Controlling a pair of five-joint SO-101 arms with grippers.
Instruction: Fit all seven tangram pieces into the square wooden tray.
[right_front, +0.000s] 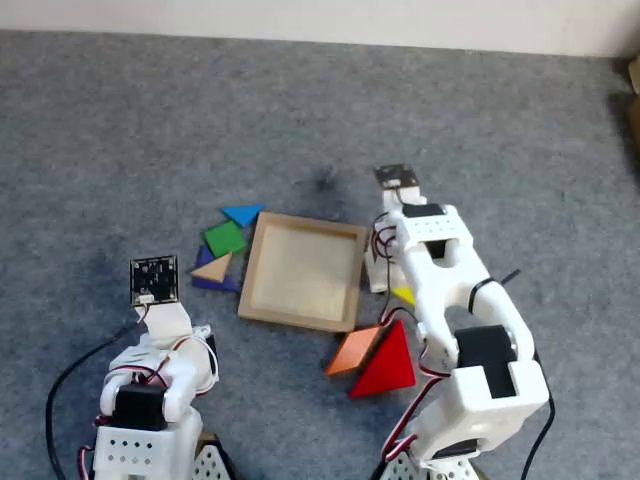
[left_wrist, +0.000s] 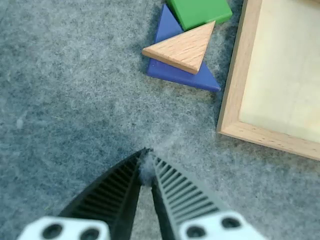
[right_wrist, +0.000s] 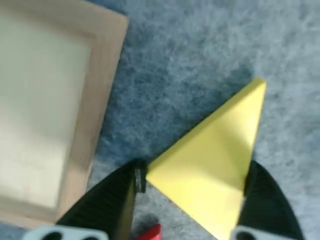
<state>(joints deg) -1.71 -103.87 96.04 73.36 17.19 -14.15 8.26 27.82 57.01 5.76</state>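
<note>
The square wooden tray (right_front: 300, 272) lies on the grey carpet with nothing in it. Left of it cluster a small blue triangle (right_front: 242, 213), a green square (right_front: 224, 238), and a wooden triangle (left_wrist: 182, 48) lying on a dark blue piece (left_wrist: 177, 74). My left gripper (left_wrist: 146, 159) is shut and holds nothing, on the carpet short of that cluster. My right gripper (right_wrist: 192, 177) is by the tray's right side, fingers against two sides of the yellow triangle (right_wrist: 215, 160). An orange piece (right_front: 355, 350) and a red triangle (right_front: 388, 362) lie below the tray's right corner.
Open carpet stretches beyond and to the left of the tray. The right arm's white body (right_front: 450, 290) rises over the yellow triangle and stands beside the orange and red pieces. The tray's wooden rim (right_wrist: 100, 120) is close to the right gripper.
</note>
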